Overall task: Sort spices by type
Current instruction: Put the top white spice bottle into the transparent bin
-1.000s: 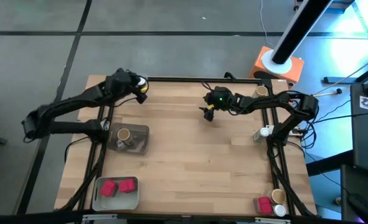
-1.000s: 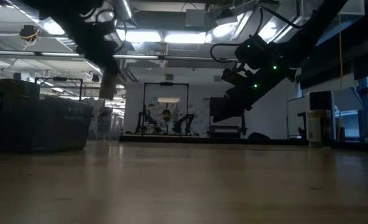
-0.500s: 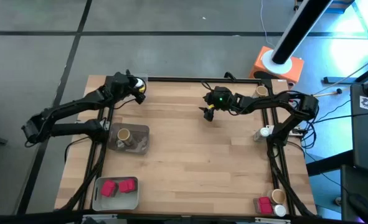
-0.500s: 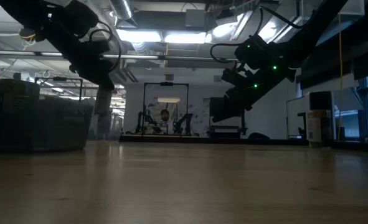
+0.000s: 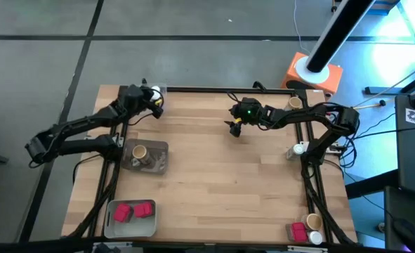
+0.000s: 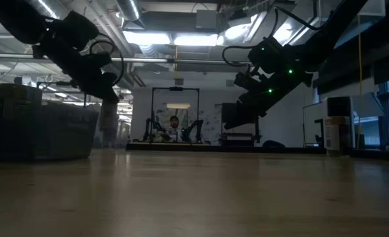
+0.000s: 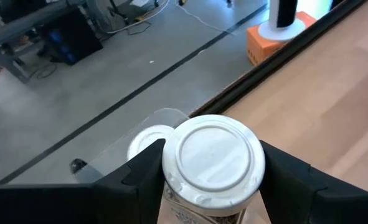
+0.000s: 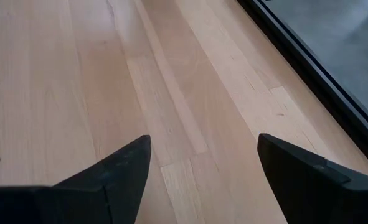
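From above, the left gripper (image 5: 153,100) hangs at the plank table's (image 5: 214,183) far left corner. Its wrist view shows the black fingers (image 7: 143,171) clamped on a round white-lidded jar (image 7: 212,160) over a clear tray (image 7: 118,152). The right gripper (image 8: 202,162) stands apart above bare wood.

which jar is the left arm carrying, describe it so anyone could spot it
Start at the wooden table's far left corner. There the left hand is shut on a round jar with a white lid, the only spice container that is gripped rather than resting somewhere.
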`<move>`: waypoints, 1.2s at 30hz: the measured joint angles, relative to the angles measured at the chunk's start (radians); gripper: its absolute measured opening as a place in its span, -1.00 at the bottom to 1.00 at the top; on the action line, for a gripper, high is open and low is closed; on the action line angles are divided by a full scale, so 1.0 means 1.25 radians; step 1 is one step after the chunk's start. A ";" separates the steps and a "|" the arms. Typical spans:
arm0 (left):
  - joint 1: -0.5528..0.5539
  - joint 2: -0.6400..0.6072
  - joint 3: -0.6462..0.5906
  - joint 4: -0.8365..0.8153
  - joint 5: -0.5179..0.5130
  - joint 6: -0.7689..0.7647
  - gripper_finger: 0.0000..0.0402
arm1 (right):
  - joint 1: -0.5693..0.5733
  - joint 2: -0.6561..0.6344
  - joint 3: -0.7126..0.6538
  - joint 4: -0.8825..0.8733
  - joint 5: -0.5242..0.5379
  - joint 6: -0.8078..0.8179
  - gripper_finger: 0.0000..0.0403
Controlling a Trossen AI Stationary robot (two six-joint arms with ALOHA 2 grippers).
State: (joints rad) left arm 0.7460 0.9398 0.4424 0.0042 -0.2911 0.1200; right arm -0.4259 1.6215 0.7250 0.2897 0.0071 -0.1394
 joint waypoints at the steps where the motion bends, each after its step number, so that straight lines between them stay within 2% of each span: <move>1: 0.002 0.001 -0.007 0.008 0.002 -0.005 -0.02 | 0.000 0.000 0.000 0.000 0.000 0.000 0.46; 22: 0.002 0.159 -0.036 0.118 0.002 -0.028 0.00 | 0.000 0.000 0.000 0.001 0.000 0.002 0.46; 27: 0.002 0.158 -0.036 0.120 0.002 -0.044 0.06 | 0.000 0.000 0.000 0.001 0.000 0.003 0.46; 33: 0.002 0.128 -0.038 0.098 0.003 -0.048 0.23 | 0.000 0.000 0.000 0.000 0.000 0.003 0.46; 36: 0.002 0.105 -0.023 0.043 0.003 -0.048 0.30 | 0.000 0.000 0.000 0.000 0.000 0.002 0.46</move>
State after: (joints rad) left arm 0.7486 1.0714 0.4139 0.0580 -0.2877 0.0601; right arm -0.4259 1.6215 0.7250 0.2895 0.0071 -0.1364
